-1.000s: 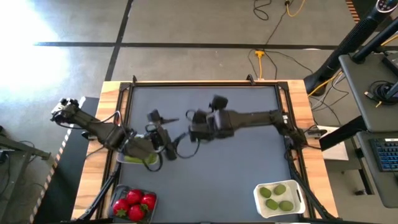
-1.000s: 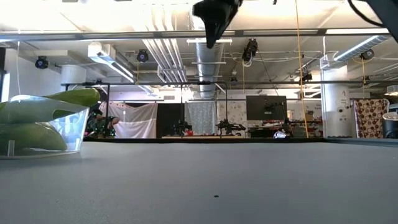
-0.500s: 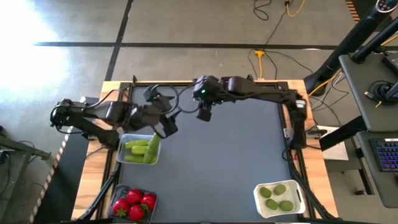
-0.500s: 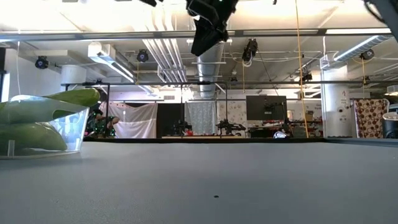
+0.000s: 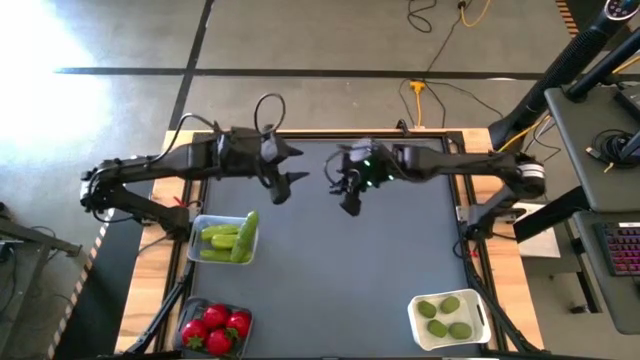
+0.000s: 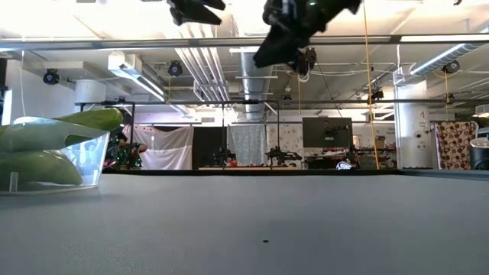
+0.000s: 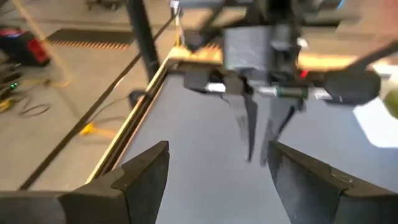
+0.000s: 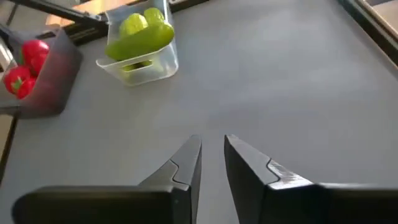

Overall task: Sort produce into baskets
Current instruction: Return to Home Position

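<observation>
High view: left gripper (image 5: 298,166) faces right gripper (image 5: 347,197) (both empty) above table (image 5: 380,270).

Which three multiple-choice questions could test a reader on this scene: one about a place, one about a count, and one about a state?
1. Where does the white basket stand?
A. by the corner of the table on the right arm's side
B. at the table's middle
C. under the left arm

2. How many limes lie in it?
A. two
B. seven
C. four

3. How is the left gripper?
A. shut on a tomato
B. open and empty
C. shut on a cucumber

Answers:
1 A: the high view shows it at that corner, away from both arms.
2 C: four round green pieces show inside it.
3 B: the left wrist view shows its fingers wide apart, holding nothing.
</observation>
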`<state>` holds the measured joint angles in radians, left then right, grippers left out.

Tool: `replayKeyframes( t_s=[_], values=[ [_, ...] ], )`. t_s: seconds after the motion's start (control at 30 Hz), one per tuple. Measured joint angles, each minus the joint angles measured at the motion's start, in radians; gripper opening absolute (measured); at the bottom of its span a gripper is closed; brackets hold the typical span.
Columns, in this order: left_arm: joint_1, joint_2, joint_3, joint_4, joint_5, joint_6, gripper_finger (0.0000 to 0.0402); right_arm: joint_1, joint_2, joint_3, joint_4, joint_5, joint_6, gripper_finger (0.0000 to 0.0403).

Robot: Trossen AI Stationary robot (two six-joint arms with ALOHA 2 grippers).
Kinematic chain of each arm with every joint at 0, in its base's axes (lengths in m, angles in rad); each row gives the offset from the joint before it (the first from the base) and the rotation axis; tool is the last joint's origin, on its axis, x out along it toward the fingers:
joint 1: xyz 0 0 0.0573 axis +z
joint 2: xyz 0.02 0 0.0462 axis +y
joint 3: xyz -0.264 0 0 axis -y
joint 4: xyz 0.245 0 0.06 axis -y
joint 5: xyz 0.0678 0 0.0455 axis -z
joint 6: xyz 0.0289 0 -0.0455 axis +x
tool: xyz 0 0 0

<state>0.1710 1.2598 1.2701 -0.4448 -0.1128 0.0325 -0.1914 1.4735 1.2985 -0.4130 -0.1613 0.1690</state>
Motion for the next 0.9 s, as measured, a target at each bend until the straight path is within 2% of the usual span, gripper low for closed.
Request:
replayKeyframes(
  t_s=[0.1,0.23,0.33,0.53,0.73,0.83,0.9],
  values=[
    [0.048,0.0,-0.06,0.147,0.085,-0.032,0.0253,0.04,-0.095,-0.13,0.114,0.071,0.069,0.0055],
    [0.09,0.0,-0.125,0.261,0.116,-0.089,0.0253,0.068,-0.251,-0.328,0.382,0.062,0.128,0.0052],
    [0.098,0.0,-0.156,0.291,0.116,-0.106,0.0253,0.077,-0.369,-0.476,0.573,0.014,0.145,0.0052],
    [0.098,0.0,-0.197,0.313,0.131,-0.181,0.0253,0.1,-0.567,-0.719,0.871,0.008,0.109,0.0052],
    [0.097,-0.012,-0.2,0.298,0.133,-0.191,0.0253,0.106,-0.752,-0.866,0.885,0.052,0.196,0.0052],
    [0.097,-0.029,-0.199,0.26,0.134,-0.191,0.0253,0.132,-0.872,-0.926,0.834,0.016,0.154,0.0052],
    [0.097,-0.039,-0.2,0.227,0.134,-0.191,0.0253,0.161,-0.94,-0.973,0.83,0.038,0.134,0.0052]
  ],
)
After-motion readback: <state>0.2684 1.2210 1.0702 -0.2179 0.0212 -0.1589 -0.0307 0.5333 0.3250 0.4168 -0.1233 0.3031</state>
